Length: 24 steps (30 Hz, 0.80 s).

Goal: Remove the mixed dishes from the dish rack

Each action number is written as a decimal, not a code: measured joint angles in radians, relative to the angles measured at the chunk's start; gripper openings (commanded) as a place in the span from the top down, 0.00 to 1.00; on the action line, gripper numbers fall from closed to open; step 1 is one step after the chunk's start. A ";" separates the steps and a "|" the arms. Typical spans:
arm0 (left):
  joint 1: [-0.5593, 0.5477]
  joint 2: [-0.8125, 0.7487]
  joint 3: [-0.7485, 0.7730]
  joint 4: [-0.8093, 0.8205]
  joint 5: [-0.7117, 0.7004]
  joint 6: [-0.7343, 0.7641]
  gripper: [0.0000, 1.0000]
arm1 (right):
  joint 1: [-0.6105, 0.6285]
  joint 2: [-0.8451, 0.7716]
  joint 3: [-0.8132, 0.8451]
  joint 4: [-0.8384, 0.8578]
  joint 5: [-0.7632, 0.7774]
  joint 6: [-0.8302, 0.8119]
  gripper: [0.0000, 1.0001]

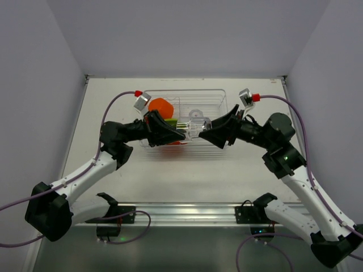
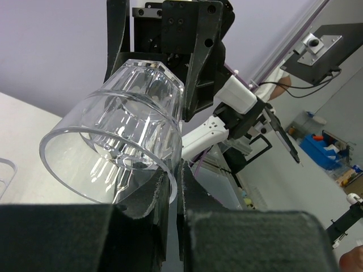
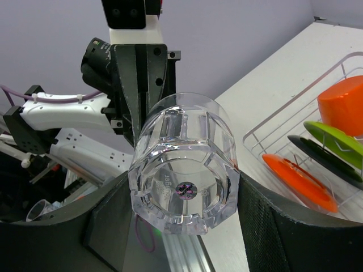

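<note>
The white table (image 1: pixel 187 175) carries both arm bases at its near edge. Both arms reach inward and meet over the near half of the dish rack (image 1: pixel 220 97).

Between them, a clear tumbler (image 3: pixel 181 170) is held on its side, off the table. It is transparent hard plastic: smooth and round at the rim, with flat facets toward a thick base.
- The left gripper (image 1: pixel 178 135) is closed to a narrow gap on the wall at the open rim, one padded finger (image 2: pixel 142 221) inside the mouth and the other outside.
- The right gripper (image 3: pixel 182 184) stands wide. Its black textured pads (image 3: pixel 266 226) lie against opposite sides of the base.

The rack is a rectangular white wire basket with thin white wire dividers (image 3: pixel 283 122).
- Three round plates stand tilted on edge in the wires, side by side: an orange plate (image 3: pixel 298 181), a black plate (image 3: pixel 323 158) and a lime-green plate (image 3: pixel 332 141).
- Beyond them sits an orange cup (image 1: pixel 160 106), glossy and faceted.
- A second clear tumbler (image 1: pixel 195 114) stands near the middle of the rack.
</note>
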 measured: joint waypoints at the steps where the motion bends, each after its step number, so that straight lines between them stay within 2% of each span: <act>1: 0.000 0.000 0.000 0.000 0.000 0.000 1.00 | 0.000 0.000 0.000 0.000 0.000 0.000 0.72; 2: 0.000 0.000 0.000 0.000 0.000 0.000 1.00 | 0.000 0.000 -0.001 0.000 0.000 0.000 0.55; 3: 0.000 0.000 0.000 0.000 0.000 0.000 1.00 | 0.000 0.000 -0.001 0.000 0.000 0.000 0.29; 5: -0.003 -0.001 0.002 -0.004 0.000 0.002 1.00 | 0.000 -0.005 -0.003 -0.001 0.004 0.003 0.01; 16: -0.011 -0.003 0.017 -0.058 0.000 0.017 1.00 | 0.001 -0.042 -0.019 -0.002 0.018 -0.002 0.01; 24: 0.002 -0.013 0.039 -0.116 -0.004 0.044 1.00 | -0.026 -0.124 -0.029 -0.043 0.109 -0.019 0.01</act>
